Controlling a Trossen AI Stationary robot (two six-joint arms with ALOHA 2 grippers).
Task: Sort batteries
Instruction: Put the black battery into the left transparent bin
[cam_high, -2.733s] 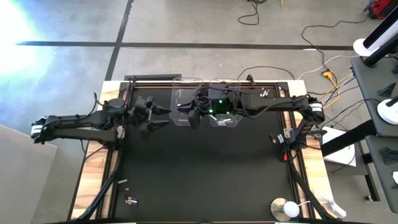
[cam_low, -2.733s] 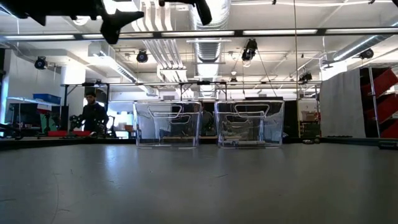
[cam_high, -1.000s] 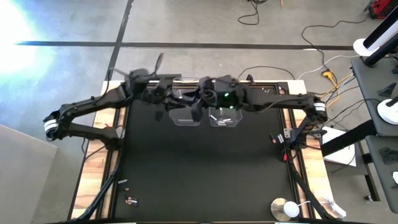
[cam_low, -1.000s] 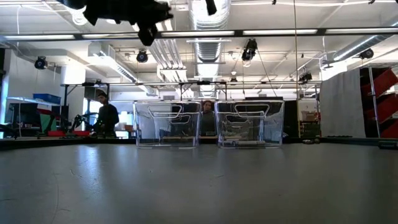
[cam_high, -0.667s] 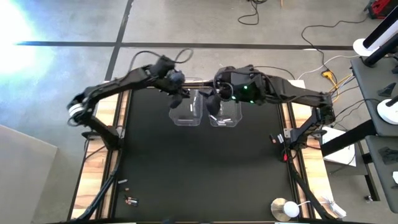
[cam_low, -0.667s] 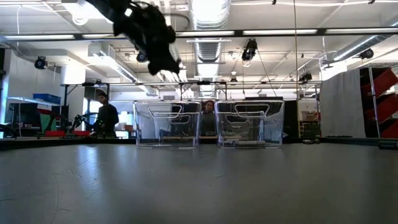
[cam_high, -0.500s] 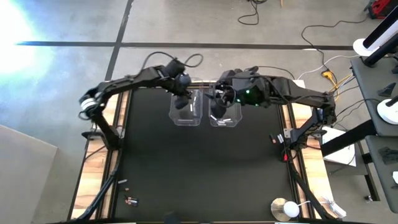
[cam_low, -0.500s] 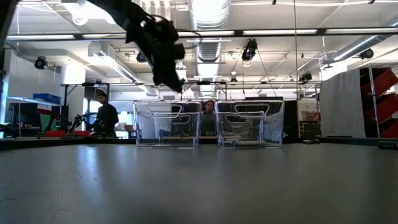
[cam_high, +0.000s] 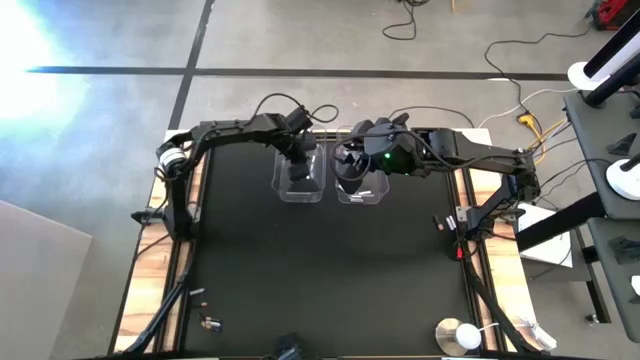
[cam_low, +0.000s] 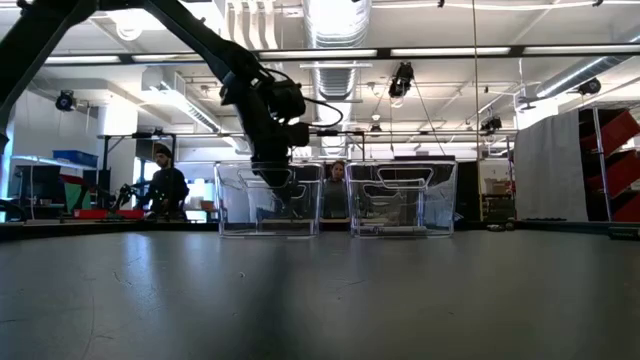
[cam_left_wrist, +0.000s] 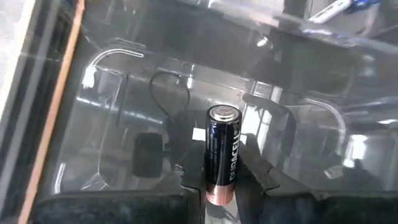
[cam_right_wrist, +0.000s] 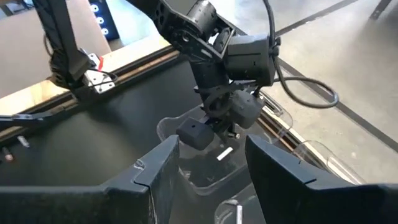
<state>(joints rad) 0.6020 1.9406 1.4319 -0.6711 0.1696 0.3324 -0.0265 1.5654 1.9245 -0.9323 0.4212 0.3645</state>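
Note:
My left gripper (cam_high: 298, 172) reaches down into the open top of the left clear bin (cam_high: 283, 190) and is shut on a black battery with a copper end (cam_left_wrist: 222, 152). The low view shows this gripper (cam_low: 278, 180) at the bin's rim. My right gripper (cam_high: 348, 180) hovers open above the right clear bin (cam_high: 377, 196), nothing between its fingers (cam_right_wrist: 165, 168). A silver-white battery (cam_right_wrist: 238, 211) lies on a bin floor below it. Both bins stand on the black mat near the far edge. My left gripper pinches the battery between its two fingers (cam_left_wrist: 252, 177) at the copper end (cam_left_wrist: 219, 190). The black body sticks out forward past the fingertips, in line with them. The fingers slant steeply down from above. The battery hangs clear above the bin's floor.
Loose batteries (cam_high: 205, 322) lie near the table's front left corner. A round white-and-metal disc (cam_high: 458, 335) sits at the front right. Small items (cam_high: 440, 222) lie by the right edge. People stand in the room beyond the bins (cam_low: 165, 185).
My left gripper has swung toward the table's far right, dropped from high above the table to the left bin's rim, and tipped from nearly level to pointing steeply down, carrying the battery. My right gripper has shifted a little to the right, over the right bin.

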